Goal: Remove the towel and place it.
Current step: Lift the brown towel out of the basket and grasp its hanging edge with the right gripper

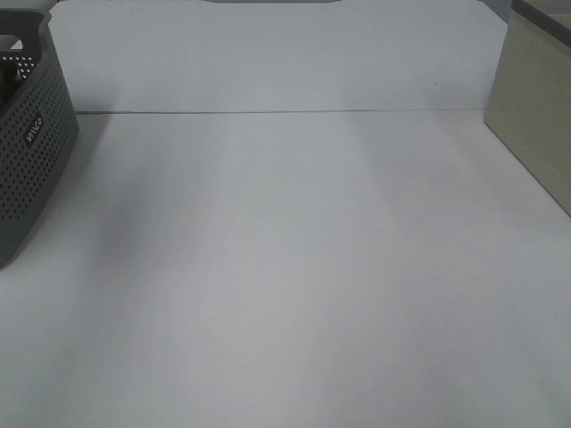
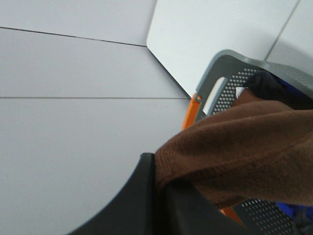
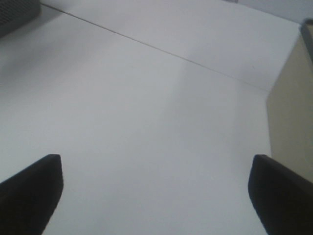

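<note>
The dark brown towel (image 2: pixel 244 147) shows only in the left wrist view. It hangs in a thick fold over the grey perforated basket (image 2: pixel 230 58), with a small white label (image 2: pixel 240 92) near the basket's handle slot. My left gripper (image 2: pixel 164 183) is shut on the towel's near edge, and one dark finger (image 2: pixel 139 200) shows below it. In the high view the basket (image 1: pixel 31 152) stands at the far left edge; neither the towel nor either gripper shows there. My right gripper (image 3: pixel 156 191) is open and empty above the bare white table.
A beige box (image 1: pixel 535 116) stands at the table's right rear and also shows in the right wrist view (image 3: pixel 293 127). An orange part (image 2: pixel 191 110) and something blue (image 2: pixel 293 213) sit by the basket. The white table (image 1: pixel 285 267) spans between basket and box.
</note>
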Robot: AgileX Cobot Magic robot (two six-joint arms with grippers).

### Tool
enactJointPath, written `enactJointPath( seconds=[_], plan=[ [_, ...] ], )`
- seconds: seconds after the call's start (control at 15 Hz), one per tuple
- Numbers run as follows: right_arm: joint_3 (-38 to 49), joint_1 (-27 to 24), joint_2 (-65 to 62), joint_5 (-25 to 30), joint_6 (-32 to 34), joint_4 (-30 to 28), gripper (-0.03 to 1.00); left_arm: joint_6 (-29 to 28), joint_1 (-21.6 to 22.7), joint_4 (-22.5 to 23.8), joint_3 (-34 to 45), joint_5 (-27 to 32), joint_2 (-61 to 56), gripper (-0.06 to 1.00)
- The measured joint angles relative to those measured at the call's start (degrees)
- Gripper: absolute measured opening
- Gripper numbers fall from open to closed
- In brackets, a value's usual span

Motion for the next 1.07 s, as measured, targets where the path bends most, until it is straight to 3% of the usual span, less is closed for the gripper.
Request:
enactJointPath(
  seconds=[0.07, 0.13, 0.27, 0.6, 0.8, 1.07],
  plan=[
    [0.0, 0.0, 2.41, -2.18, -5.04, 5.56, 0.98, -0.34, -3.38, 1.89, -1.55, -0.11, -0.06, 0.0],
    [0.0, 0.0, 7.16, -4.76, -13.12, 14.73, 0.98, -0.4, -8.94, 3.09, -3.38, -1.38, -0.29, 0.0],
    [0.0, 0.0, 14.73, -5.33, -25.1, 25.67, 0.98, 0.74, -16.44, 4.13, -4.01, -3.72, -0.29, 0.0],
    [0.0, 0.0, 30.42, -0.52, -52.37, 47.61, 0.97, 9.0, -28.71, 4.93, -4.07, -6.47, 0.63, 0.0],
    [0.0, 0.0, 36.67, 1.83, -61.65, 54.77, 0.96, 14.38, -31.97, 3.95, -4.07, -7.22, 2.18, 0.0],
    [-2.06, 0.0, 50.19, 6.99, -70.87, 60.33, 0.96, 16.44, -33.69, 3.44, -4.07, -11.0, 4.41, 0.0]
  ],
)
